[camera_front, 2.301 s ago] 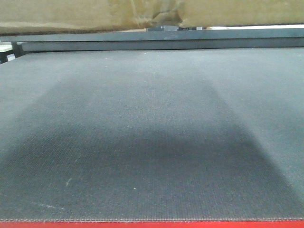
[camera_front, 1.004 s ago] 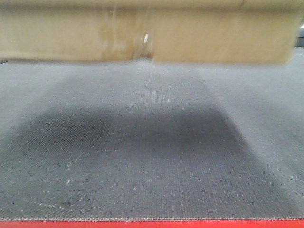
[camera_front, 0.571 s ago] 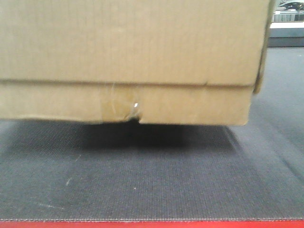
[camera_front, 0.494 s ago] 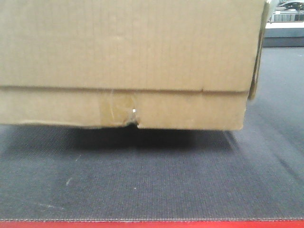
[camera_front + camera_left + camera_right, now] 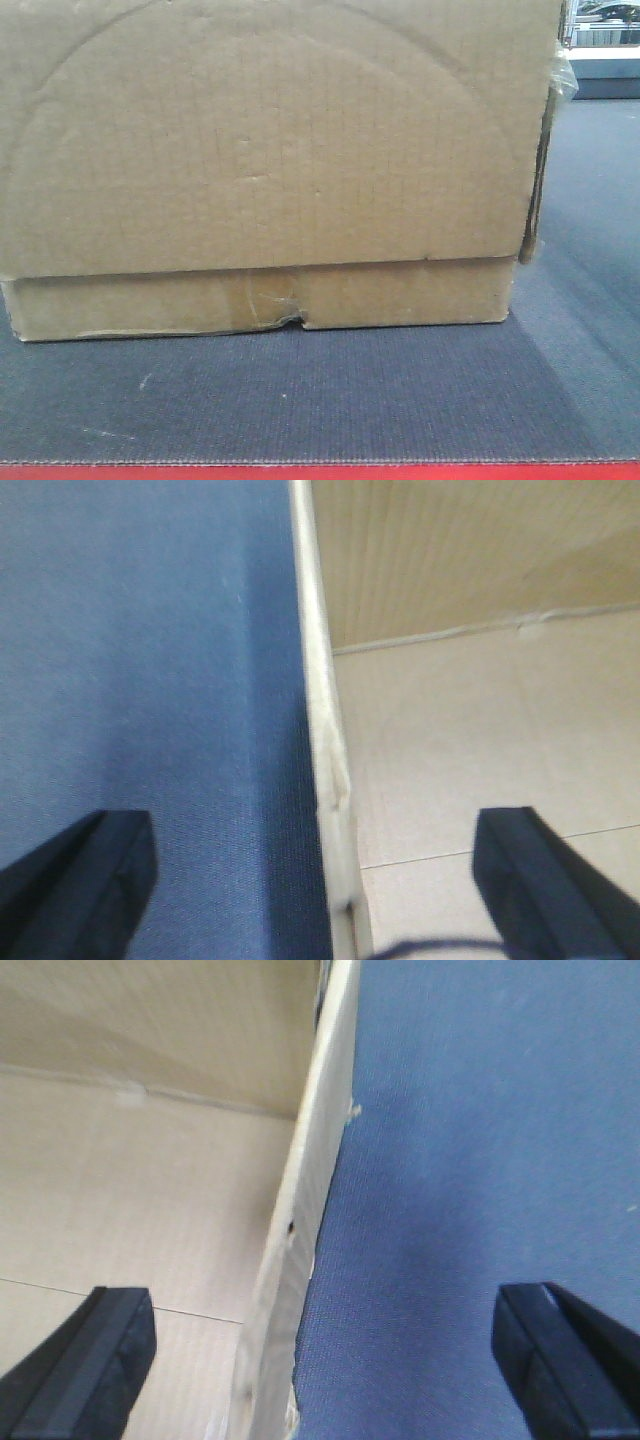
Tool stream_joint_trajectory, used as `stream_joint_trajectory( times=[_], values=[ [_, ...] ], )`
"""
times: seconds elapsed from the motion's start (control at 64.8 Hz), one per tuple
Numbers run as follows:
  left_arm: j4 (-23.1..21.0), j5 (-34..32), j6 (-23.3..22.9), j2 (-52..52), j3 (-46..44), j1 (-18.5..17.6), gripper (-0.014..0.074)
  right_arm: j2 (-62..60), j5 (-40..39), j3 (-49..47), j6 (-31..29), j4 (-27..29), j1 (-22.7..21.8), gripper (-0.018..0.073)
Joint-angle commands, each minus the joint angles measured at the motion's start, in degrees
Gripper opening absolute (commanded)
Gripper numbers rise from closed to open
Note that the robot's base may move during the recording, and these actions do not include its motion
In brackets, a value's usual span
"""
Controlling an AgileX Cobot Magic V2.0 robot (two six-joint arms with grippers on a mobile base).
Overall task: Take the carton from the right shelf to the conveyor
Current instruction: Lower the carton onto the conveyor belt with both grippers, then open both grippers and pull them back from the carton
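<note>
The carton (image 5: 270,170), a big brown cardboard box with a taped flap band and a small notch in its bottom edge, sits on the dark woven conveyor (image 5: 300,400). In the left wrist view my left gripper (image 5: 315,880) is open, astride the carton's left wall (image 5: 320,730), one finger (image 5: 85,880) over the belt and the other over the box floor (image 5: 480,760). My right gripper (image 5: 320,1360) is open in the same way astride the right wall (image 5: 300,1220). Neither touches the cardboard. The shelf is out of view.
A red strip (image 5: 320,472) runs along the conveyor's near edge. Bare belt lies right of the carton (image 5: 590,300). A loose strip of tape (image 5: 545,150) hangs down the carton's right corner. A pale structure (image 5: 600,60) stands beyond the belt at the top right.
The carton came down from above the belt, where it cast a shadow, and now rests flat on it, filling most of the front view.
</note>
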Motion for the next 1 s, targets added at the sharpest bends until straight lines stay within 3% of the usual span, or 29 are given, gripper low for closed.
stream_joint_trajectory(
  times=[0.0, 0.124, 0.293, 0.324, 0.448, 0.618, 0.788, 0.988],
  values=[
    [0.2, 1.2, 0.9, -4.1, -0.4, 0.1, 0.0444, -4.6, 0.7, -0.2, -0.4, -1.0, -0.3, 0.0523],
    [1.7, 2.9, 1.9, -9.5, 1.2, 0.1, 0.0306, -8.7, 1.4, -0.2, -0.4, -1.4, -1.6, 0.033],
    [3.9, -1.6, 1.9, -19.2, 10.7, 1.3, 0.0005, -14.9, 1.5, 4.2, -0.4, -1.4, -5.9, -0.0094],
    [3.7, -3.1, 1.9, -21.4, 13.4, 2.2, -0.0038, -16.4, 1.1, 6.2, -0.4, -1.4, -7.0, -0.0078],
    [3.4, -9.1, 1.1, -29.3, 23.9, 6.8, -0.0003, -22.3, -2.5, 16.7, -0.4, -1.4, -9.6, -0.006],
    [2.1, -15.5, 0.5, -39.7, 37.7, 12.1, -0.0006, -31.7, -12.0, 33.6, -0.4, -1.4, -10.0, -0.006],
    [2.3, -22.2, 0.5, -49.9, 50.6, 12.5, -0.0006, -41.7, -22.1, 50.2, -0.4, -1.4, -10.0, -0.006],
    [2.3, -24.9, 0.5, -63.2, 61.7, 12.5, -0.0006, -53.6, -33.0, 64.8, -0.4, -1.4, -10.0, -0.006]
  ],
)
